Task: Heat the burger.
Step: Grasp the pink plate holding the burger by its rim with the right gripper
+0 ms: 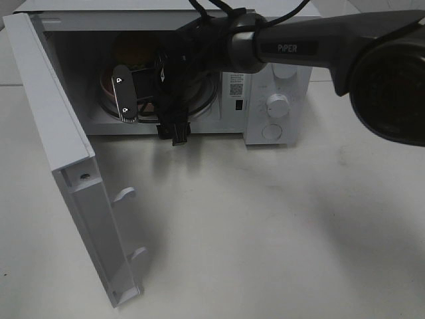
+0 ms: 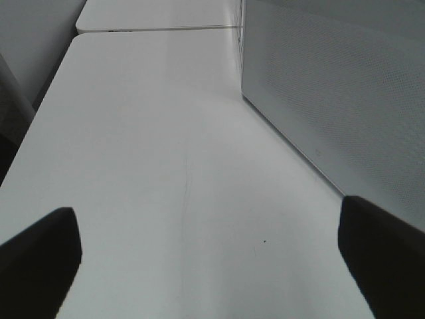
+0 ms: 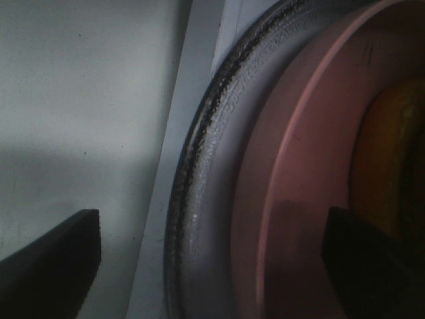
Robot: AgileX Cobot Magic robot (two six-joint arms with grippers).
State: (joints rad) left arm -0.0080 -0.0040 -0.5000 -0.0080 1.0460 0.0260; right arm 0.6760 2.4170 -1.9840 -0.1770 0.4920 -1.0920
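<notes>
The right arm (image 1: 299, 50) lies nearest the high camera. Its big dark joint (image 1: 388, 86) is a blur at the right edge, and from there the grey link stretches nearly level across the top of the microwave (image 1: 279, 80), trailing black cables (image 1: 219, 13). The wrist dips at the mouth of the cavity, so the right jaws point down and inward at the opening. One finger (image 1: 124, 96), marked with small white triangles, stands in front of the pink dish (image 1: 106, 86), and the other black finger (image 1: 174, 129) hangs lower at the front sill. The right jaws are spread wide, and I cannot see them closed on anything. In the right wrist view, one fingertip (image 3: 53, 259) sits over the pale surface outside the glass turntable (image 3: 199, 199), and the other (image 3: 372, 266) sits over the pink dish (image 3: 299, 199) close to the burger (image 3: 388, 166). The rims of the dish and turntable run between the two fingertips. The burger (image 1: 129, 50) is inside the microwave on the dish, towards the back of the cavity and partly hidden by the wrist. The door (image 1: 60, 133) is swung fully open to the left, with its two latch hooks (image 1: 125, 194) facing out over the desk (image 1: 265, 226). A white knob (image 1: 277, 105) shows on the control panel. The left arm is out of the high view. Its wrist camera shows both dark fingertips (image 2: 36, 259) far apart with nothing between them, so the left jaws are also wide. They hang over bare desk (image 2: 166, 166) beside the microwave's perforated side wall (image 2: 332, 86).
</notes>
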